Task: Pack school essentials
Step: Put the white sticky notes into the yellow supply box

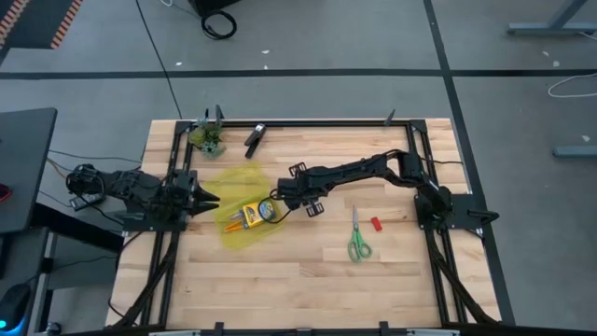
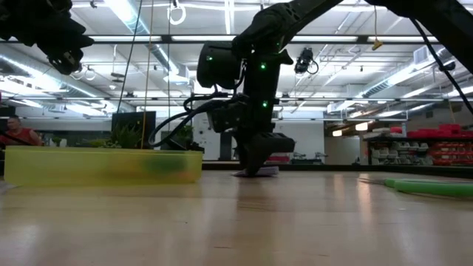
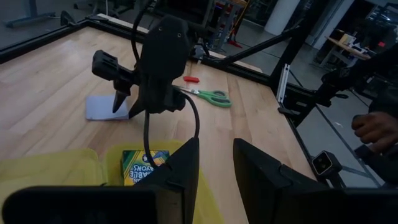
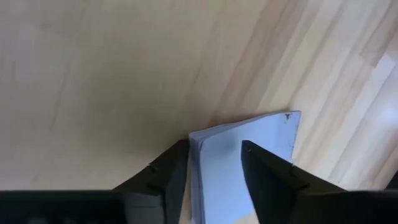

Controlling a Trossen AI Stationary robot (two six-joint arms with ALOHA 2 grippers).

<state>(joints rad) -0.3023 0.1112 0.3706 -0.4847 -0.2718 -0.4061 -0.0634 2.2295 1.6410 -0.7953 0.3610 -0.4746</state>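
A translucent yellow pouch [image 1: 238, 213] lies flat on the table's left half, with the yellow-green crayon box [image 3: 144, 165] inside it. My left gripper [image 3: 216, 167] is open and hovers over the pouch's left end. My right gripper [image 4: 214, 171] is open and points down just right of the pouch. Its fingers stand on either side of one corner of the pale blue note pad [image 4: 245, 140], which lies on the wood [image 3: 104, 107]. The green-handled scissors [image 1: 358, 243] and the tiny red eraser [image 1: 377, 223] lie farther right. Pencils and pen do not show clearly. My right gripper comes at the note pad from above, one finger [image 4: 166, 177] outside the pad's stacked edge [image 4: 194, 163] and the other [image 4: 268, 175] over its top sheet. Whether either finger touches the pad I cannot tell. The pad rests on the table.
A black clip-like tool [image 1: 254, 138] and a small green leafy clump [image 1: 210, 141] sit near the far edge. Black frame rails [image 1: 410, 149] border the table. Bare wood spreads along the near side. A person's hand [image 3: 373, 127] shows beyond the table's near side.
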